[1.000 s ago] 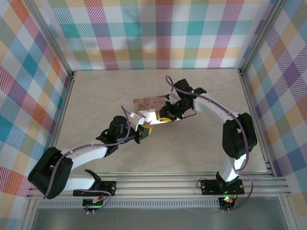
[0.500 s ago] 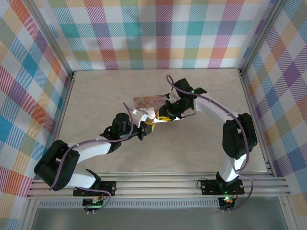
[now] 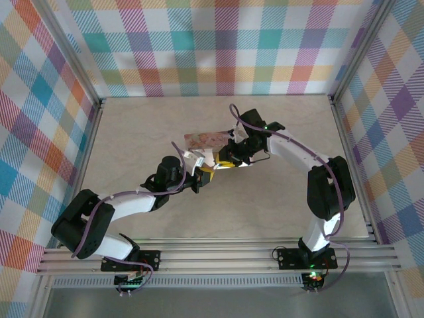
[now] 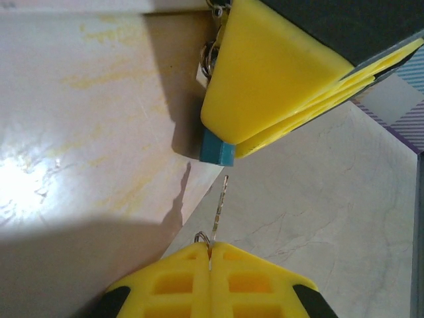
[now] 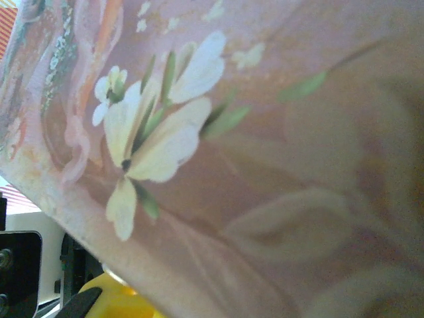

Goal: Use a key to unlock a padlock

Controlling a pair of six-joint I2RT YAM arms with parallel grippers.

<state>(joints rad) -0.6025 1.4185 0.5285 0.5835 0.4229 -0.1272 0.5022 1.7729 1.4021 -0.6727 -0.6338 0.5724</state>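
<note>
The key (image 4: 222, 202) is a thin metal blade that sticks up out of my left gripper (image 4: 211, 246), whose yellow fingers are shut on its head beside a small ring. Its tip points at the padlock (image 4: 217, 147), of which a bluish corner shows. That corner pokes out from the yellow fingers (image 4: 265, 79) of my right gripper, which is shut on it. A short gap separates the key tip from the padlock. In the top view my left gripper (image 3: 203, 174) and right gripper (image 3: 224, 162) meet at mid-table, just in front of the pink tin (image 3: 207, 140).
The pink flower-printed tin (image 5: 265, 165) sits very close to the right wrist camera, and its pale side (image 4: 79, 132) lies just left of the key. Marble tabletop (image 3: 265, 205) spreads around both arms, bounded by metal rails and plaid walls.
My left gripper has moved slightly right with the key, closing in on the right gripper and the tin. The right arm has stayed still.
</note>
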